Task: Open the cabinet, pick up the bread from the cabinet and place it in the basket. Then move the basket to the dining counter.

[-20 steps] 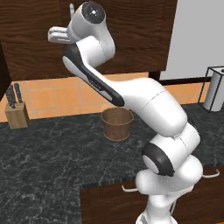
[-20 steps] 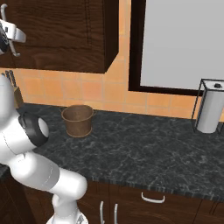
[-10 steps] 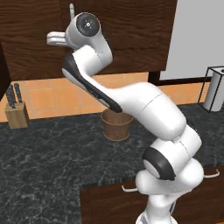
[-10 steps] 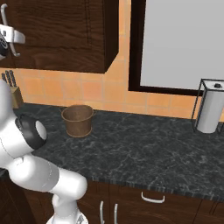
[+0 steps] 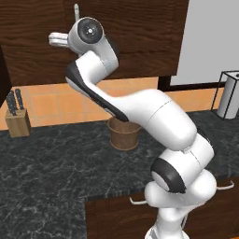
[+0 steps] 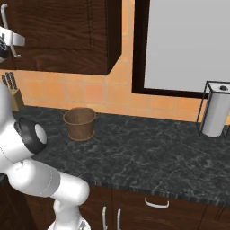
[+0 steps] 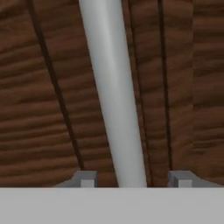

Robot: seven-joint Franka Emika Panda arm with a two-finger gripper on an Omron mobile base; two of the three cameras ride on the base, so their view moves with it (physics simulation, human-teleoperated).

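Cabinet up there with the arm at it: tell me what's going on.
The white arm has raised its tool to the closed dark wood cabinet, with the door's silver bar handle running between the two fingertips; a gap shows on each side of it, so no grip yet. The brown woven basket waits empty on the black marbled counter below. No bread is out.

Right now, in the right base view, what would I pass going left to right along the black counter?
Knife block → basket → paper towel roll in its wire holder.
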